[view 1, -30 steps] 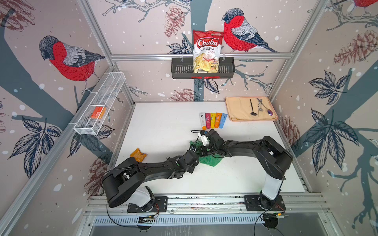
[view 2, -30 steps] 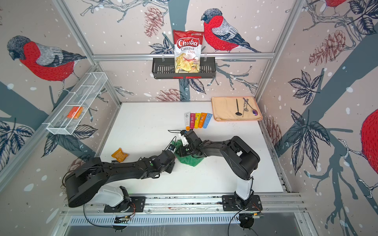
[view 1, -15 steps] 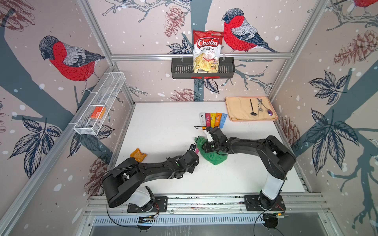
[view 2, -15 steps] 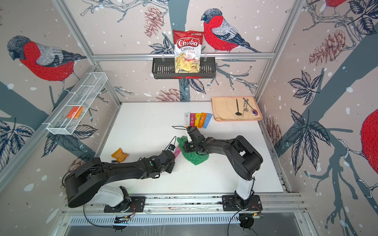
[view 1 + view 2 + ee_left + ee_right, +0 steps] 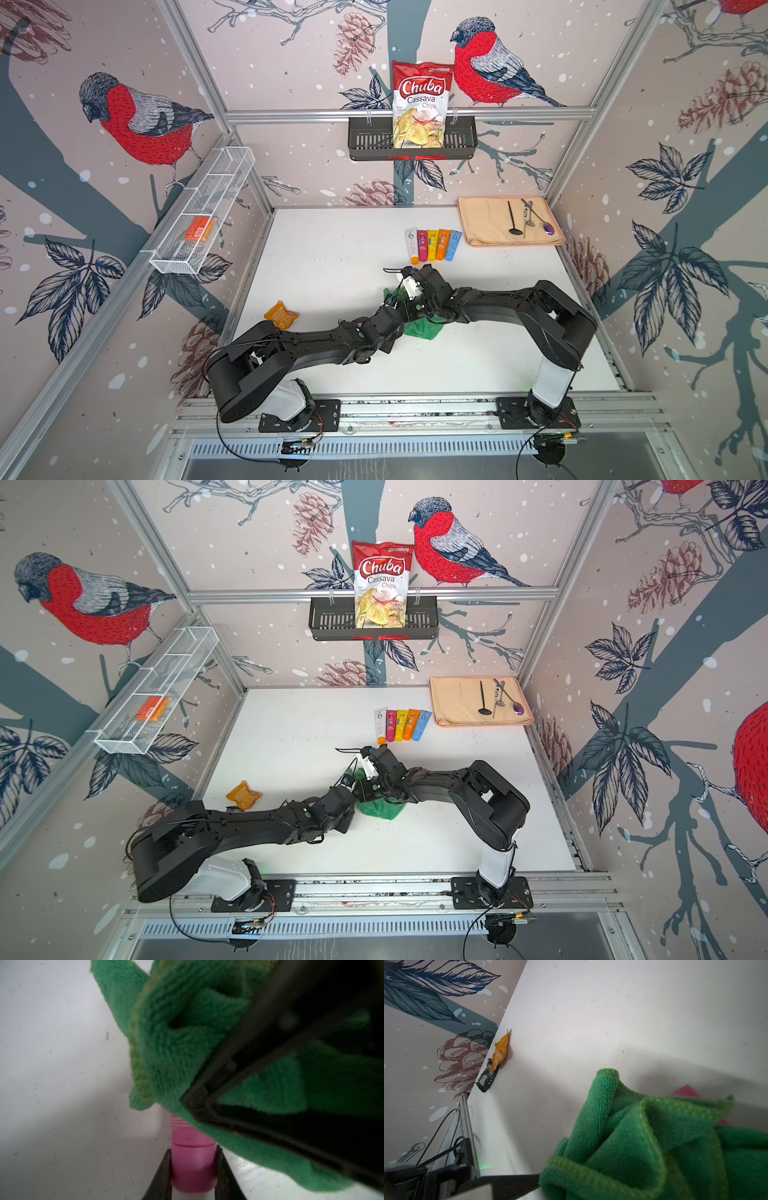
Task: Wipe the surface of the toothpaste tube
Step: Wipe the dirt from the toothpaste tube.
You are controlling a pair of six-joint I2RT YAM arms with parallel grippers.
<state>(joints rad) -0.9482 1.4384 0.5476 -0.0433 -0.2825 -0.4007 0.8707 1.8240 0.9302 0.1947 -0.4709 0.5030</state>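
In the left wrist view a pink toothpaste tube (image 5: 192,1136) lies on the white table, and my left gripper (image 5: 193,1150) is shut on its cap end. A green cloth (image 5: 176,1043) is draped over the rest of the tube and hides most of it. My right gripper (image 5: 411,311) is shut on the green cloth (image 5: 424,330) and holds it down on the tube, right in front of my left gripper (image 5: 394,306). In the right wrist view the bunched cloth (image 5: 654,1147) fills the near side, and only pink corners of the tube (image 5: 686,1092) show beyond it.
A row of several coloured tubes (image 5: 432,245) lies just behind the grippers. An orange wrapper (image 5: 281,316) sits at the table's left edge. At the back right is a beige towel (image 5: 482,224) with utensils. A chips bag (image 5: 419,108) stands in a black wall basket, and a wire shelf (image 5: 203,216) hangs on the left wall.
Half a second ago the cloth sat further along the tube, leaving the pink cap end bare. My right gripper has since drawn it back against the left gripper. The left arm has stayed still.
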